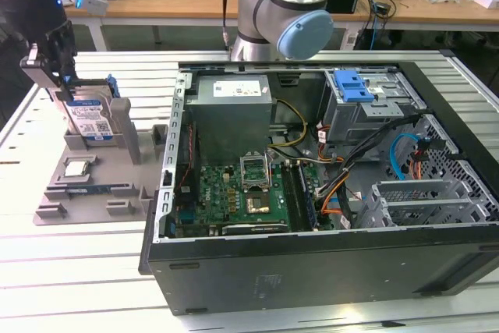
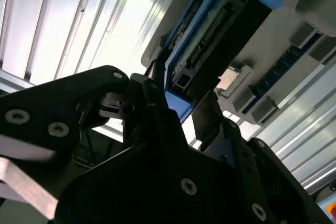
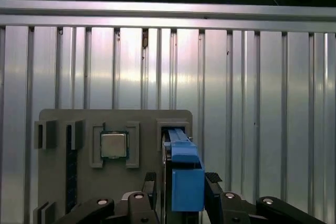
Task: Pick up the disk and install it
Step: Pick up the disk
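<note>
The disk (image 1: 92, 118), a silver drive with a white-and-blue label and a blue carrier frame, stands on edge in a slot of the grey holder (image 1: 93, 185) at the exterior view's left. My black gripper (image 1: 62, 87) is at its upper end. In the first wrist view the two fingers flank the disk's blue carrier (image 3: 185, 161), and the gripper (image 3: 184, 184) is part open, not shut on it. The second wrist view shows the disk (image 2: 220, 19) running away from the gripper (image 2: 181, 106), its lower end still in the holder.
A small square silver chip (image 1: 78, 168) lies in the holder beside the disk, seen also in the first wrist view as the chip (image 3: 114, 145). The open computer case (image 1: 312, 251) fills the right, with a blue-latched drive bay (image 1: 355, 86) at its back. The arm's base (image 1: 284, 13) stands behind it.
</note>
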Robot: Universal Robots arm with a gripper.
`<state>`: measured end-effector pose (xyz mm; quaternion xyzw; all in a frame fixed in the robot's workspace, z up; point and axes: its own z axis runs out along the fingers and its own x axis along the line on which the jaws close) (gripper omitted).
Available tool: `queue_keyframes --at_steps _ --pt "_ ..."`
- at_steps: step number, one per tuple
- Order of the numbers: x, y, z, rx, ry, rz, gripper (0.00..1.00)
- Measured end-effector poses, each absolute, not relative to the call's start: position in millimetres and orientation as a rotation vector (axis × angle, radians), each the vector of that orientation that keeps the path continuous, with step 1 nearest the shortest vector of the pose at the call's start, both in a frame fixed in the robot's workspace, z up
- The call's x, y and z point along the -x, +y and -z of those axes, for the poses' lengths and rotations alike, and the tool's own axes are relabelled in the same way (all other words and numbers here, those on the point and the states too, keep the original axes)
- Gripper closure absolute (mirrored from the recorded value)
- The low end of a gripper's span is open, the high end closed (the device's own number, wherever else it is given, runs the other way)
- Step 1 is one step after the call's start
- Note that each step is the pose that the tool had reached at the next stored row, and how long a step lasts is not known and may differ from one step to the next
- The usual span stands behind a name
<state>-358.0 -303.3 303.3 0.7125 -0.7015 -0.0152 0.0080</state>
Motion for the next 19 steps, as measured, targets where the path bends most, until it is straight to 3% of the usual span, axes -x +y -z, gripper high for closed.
queue_keyframes --at_steps 15,19 --pt "357.8 -303.1 -291.9 -2.233 -2.186 0.047 0.52" --pt "357.8 -303.1 -291.9 -2.233 -2.186 0.047 0.63"
